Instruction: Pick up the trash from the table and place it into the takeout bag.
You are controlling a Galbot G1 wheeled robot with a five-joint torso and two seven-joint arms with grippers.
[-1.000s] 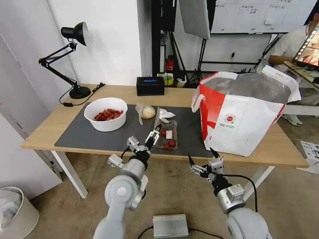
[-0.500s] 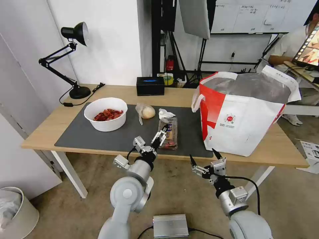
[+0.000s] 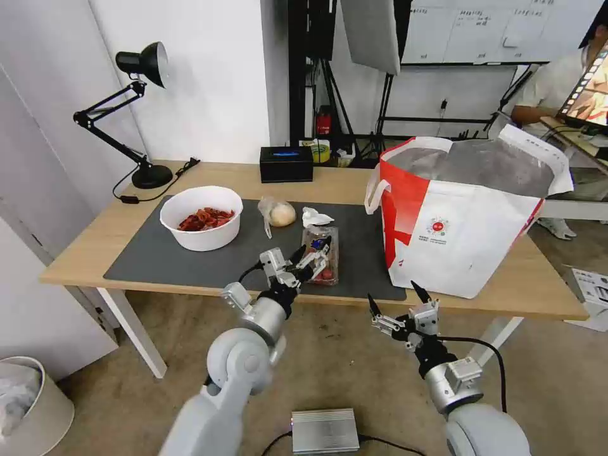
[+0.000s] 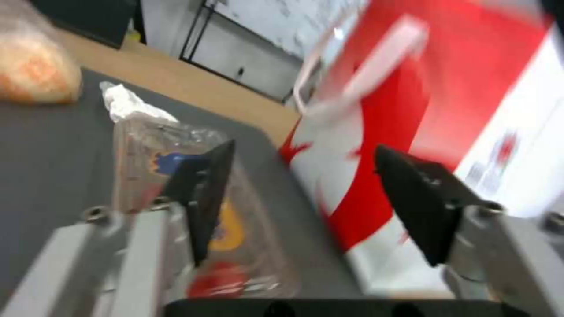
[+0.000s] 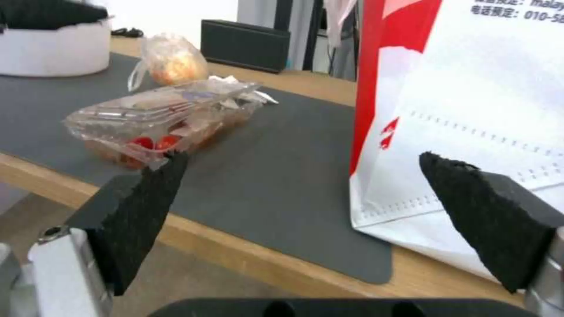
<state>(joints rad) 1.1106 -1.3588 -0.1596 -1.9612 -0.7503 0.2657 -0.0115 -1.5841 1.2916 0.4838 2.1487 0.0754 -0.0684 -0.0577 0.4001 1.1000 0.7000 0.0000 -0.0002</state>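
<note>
Since the earlier frames the left hand point(image 3: 312, 252) has swung rightward across the lower centre of the head view, from beside the clamshell tray point(image 3: 320, 255) to above it; the right arm has barely shifted.

Nearest, at the lower right, the right hand point(image 3: 394, 303) is held just in front of the desk's front edge point(image 3: 481, 303) with its fingers spread wide and nothing between them. In the right wrist view the takeout bag point(image 5: 470, 101) rises just beyond it and the tray lies farther off on the dark grey mat point(image 5: 282, 176).

The left hand is spread wide and holds nothing. In its wrist view one fingertip point(image 4: 202, 189) sits over the tray point(image 4: 176, 185), the other shows against the bag's red and white side point(image 4: 447, 97).

Bare mat separates the tray from the bag point(image 3: 462, 221), which stands at the right with its foil-lined mouth open. Just behind the tray lies the crumpled tissue point(image 3: 315, 217), then the bagged bun point(image 3: 278, 213). The white bowl of red scraps point(image 3: 202, 217) sits at the mat's left end, well apart from the hand.

At the desk's back edge are a black box point(image 3: 286, 164) and, upper left, a black lamp point(image 3: 136, 107) against the white wall. A white bin point(image 3: 28, 405) stands on the floor at lower left.
</note>
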